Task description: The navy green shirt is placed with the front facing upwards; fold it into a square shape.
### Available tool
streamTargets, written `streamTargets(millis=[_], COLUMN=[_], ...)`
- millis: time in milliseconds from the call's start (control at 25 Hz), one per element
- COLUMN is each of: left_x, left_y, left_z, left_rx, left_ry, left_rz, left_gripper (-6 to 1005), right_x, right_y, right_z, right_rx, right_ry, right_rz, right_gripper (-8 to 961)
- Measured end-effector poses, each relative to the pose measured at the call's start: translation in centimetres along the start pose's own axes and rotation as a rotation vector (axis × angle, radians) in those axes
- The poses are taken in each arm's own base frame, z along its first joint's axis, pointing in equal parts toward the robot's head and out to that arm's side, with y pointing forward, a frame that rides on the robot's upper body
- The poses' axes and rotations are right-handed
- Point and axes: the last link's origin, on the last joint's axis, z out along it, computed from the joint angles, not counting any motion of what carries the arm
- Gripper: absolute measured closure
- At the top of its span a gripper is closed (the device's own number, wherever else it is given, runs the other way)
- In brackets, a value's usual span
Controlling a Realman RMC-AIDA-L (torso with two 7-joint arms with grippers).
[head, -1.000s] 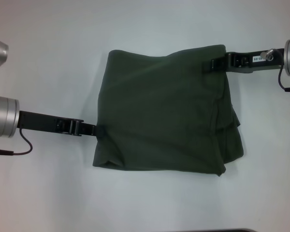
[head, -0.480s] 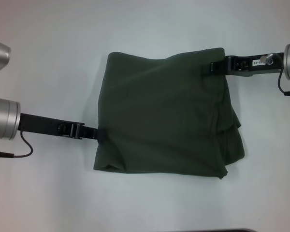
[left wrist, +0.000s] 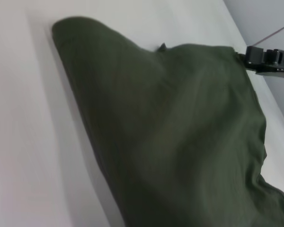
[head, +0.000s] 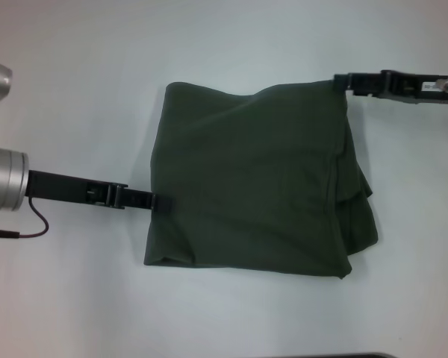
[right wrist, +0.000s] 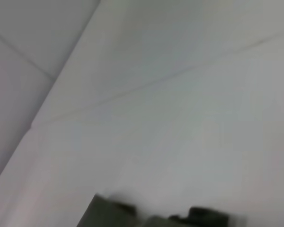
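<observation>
The green shirt (head: 254, 179) is lying folded into a rough rectangle on the white table (head: 75, 298), plain olive fabric facing up, with no lettering showing on the visible side. The left gripper (head: 163, 201) is reaching in along the table from the robot's left, and its black tip is touching the shirt's left edge, a little below the midpoint of that edge; whether its fingers are spread or pinched together cannot be told from the head view, and the left wrist view is not showing them. Directly ahead of the left gripper the cloth is spreading away in a broad, softly wrinkled layer — the left wrist view is showing it as a rounded mound (left wrist: 180, 142) with the far corner at the other arm. The right gripper (head: 340, 84) is sitting at the shirt's far right corner, its tip meeting the fabric edge there; contact or a small gap cannot be decided, nor can the state of its fingers. Below the right gripper, toward the robot, extra layers of cloth are sticking out past the main fold as an uneven flap (head: 358, 209) along the right side. The right wrist view is showing mostly bare table and only a dark blurred shape (right wrist: 156, 215) at its lower margin.
</observation>
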Motion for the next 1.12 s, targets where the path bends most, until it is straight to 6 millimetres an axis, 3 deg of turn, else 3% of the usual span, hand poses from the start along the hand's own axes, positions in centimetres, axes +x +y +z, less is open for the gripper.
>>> streamTargets(millis=[80, 280, 400, 480, 640, 880, 1120], left_x=[0.4, 1.7, 2.8, 3.3, 3.8, 4.2, 4.2], left_y=[0.1, 0.1, 0.3, 0.7, 1.6, 2.9, 3.4], left_z=[-0.2, -1.6, -2.8, -3.1, -2.5, -1.1, -1.1], left_rx=[0.004, 0.023, 0.023, 0.008, -0.023, -0.079, -0.123], left_ry=[0.01, 0.067, 0.138, 0.179, 0.218, 0.26, 0.31], left_rz=[0.012, 0.04, 0.066, 0.086, 0.122, 0.176, 0.214], left_gripper=[675, 581, 340, 290, 189, 191, 197], right_x=[-0.2, -0.4, -0.4, -0.3, 0.0, 0.7, 1.9], right_y=[-0.3, -0.3, 0.3, 0.9, 1.7, 3.2, 4.1], right_z=[-0.7, -2.0, -2.2, -2.1, -1.9, -1.8, -1.5], right_rx=[0.008, -0.024, -0.065, -0.097, -0.145, -0.241, -0.302], right_ry=[-0.031, -0.07, -0.057, -0.041, -0.014, 0.036, 0.1], right_rz=[0.004, 0.009, -0.001, -0.02, -0.032, -0.083, -0.119], right_gripper=[379, 169, 83, 25, 92, 212, 343])
